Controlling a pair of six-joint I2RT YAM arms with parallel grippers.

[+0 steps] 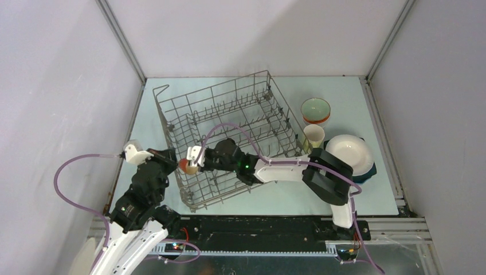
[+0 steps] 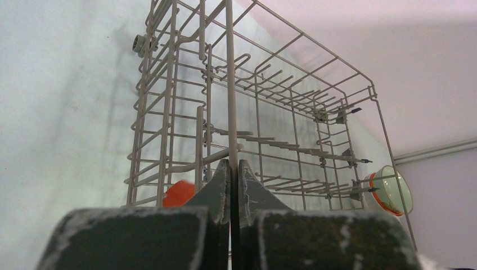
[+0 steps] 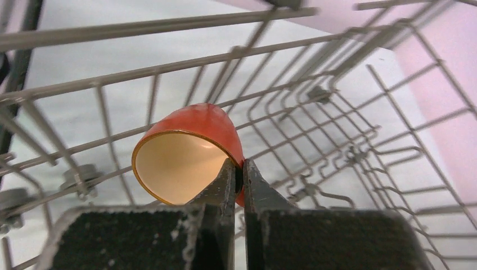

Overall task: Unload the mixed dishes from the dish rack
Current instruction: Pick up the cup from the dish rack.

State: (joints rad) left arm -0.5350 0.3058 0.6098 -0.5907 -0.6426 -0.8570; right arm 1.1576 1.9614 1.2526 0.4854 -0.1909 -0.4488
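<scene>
Grey metal wire dish rack [image 1: 240, 117] is sitting askew across the middle of the table [image 1: 378, 197], and only one piece is showing inside it. At its left wall the left gripper [image 1: 173, 156] is pinching shut on the top rail, apparently steadying the rack. Just right of that, in the near-left corner, the small glossy orange mug [image 1: 185, 167] is lying on its side. The right gripper [image 1: 193, 162] is clamping the mug's wall, one finger inside the mouth and one outside. Further right, outside the rack, a pale green bowl [image 1: 315, 107] is nesting in an orange bowl [image 1: 316, 120] beside a pale yellow cup [image 1: 313, 136] and a white plate [image 1: 347, 150] topping a stack.

The mug is looking light, rigid and slick-glazed, and likely to chip against a tine. A rim pinch is gripping little surface, so it is calling for a slow lift clear of the wires.

The overhead view is giving the layout but hiding the left gripper's hold. The left wrist view is showing the wire running between closed fingers [image 2: 216, 188]. The right wrist view is revealing the mug's cream interior and the pinched rim. No handle is showing.
</scene>
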